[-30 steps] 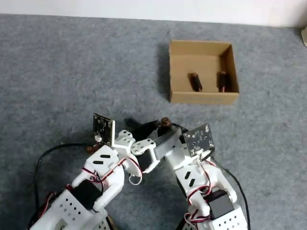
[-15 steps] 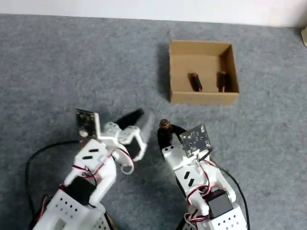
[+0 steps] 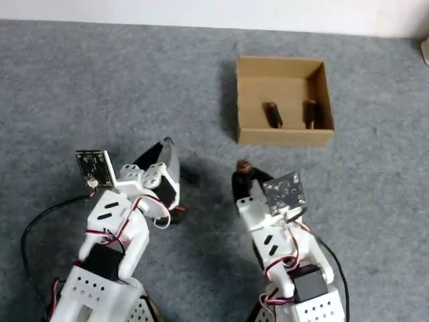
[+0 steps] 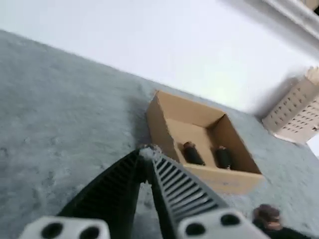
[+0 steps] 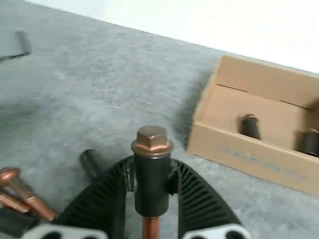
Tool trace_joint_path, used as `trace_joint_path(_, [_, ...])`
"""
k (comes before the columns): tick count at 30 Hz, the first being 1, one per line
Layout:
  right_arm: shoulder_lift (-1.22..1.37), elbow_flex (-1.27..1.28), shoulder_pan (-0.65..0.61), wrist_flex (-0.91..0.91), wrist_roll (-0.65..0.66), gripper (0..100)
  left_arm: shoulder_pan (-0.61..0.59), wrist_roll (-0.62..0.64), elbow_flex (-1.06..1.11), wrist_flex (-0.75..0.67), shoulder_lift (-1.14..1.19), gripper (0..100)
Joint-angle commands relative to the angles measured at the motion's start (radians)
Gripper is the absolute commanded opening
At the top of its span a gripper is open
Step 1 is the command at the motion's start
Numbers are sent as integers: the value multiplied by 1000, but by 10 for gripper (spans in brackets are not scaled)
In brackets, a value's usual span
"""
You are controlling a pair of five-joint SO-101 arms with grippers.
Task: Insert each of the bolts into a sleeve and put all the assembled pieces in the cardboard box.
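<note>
In the right gripper (image 5: 151, 172), a pinched sleeved bolt (image 5: 151, 186), lower shank cut off; left gripper (image 4: 147, 154) pressed together

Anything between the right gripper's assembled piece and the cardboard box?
No, bare carpet separates the assembled piece in the right gripper from the cardboard box; the high view shows it.

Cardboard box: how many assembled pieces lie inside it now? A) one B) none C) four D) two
D: one assembled piece lies beside a second piece on the floor of the cardboard box.
</note>
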Motion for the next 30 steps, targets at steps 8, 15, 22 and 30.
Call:
trace_joint_path(8, [618, -538, 111, -5, 95, 5, -76, 0, -4, -12, -2, 6])
trace_joint_path(15, [1380, -1296, 236, 64, 95, 5, -84, -2, -12, -12, 50, 7])
trace_joint_path(22, [2169, -2157, 328, 392, 95, 5, -88, -2, -113, -75, 323, 7])
trace_joint_path(30, [2852, -2924, 389, 607, 95, 5, -90, -2, -179, -72, 460, 7])
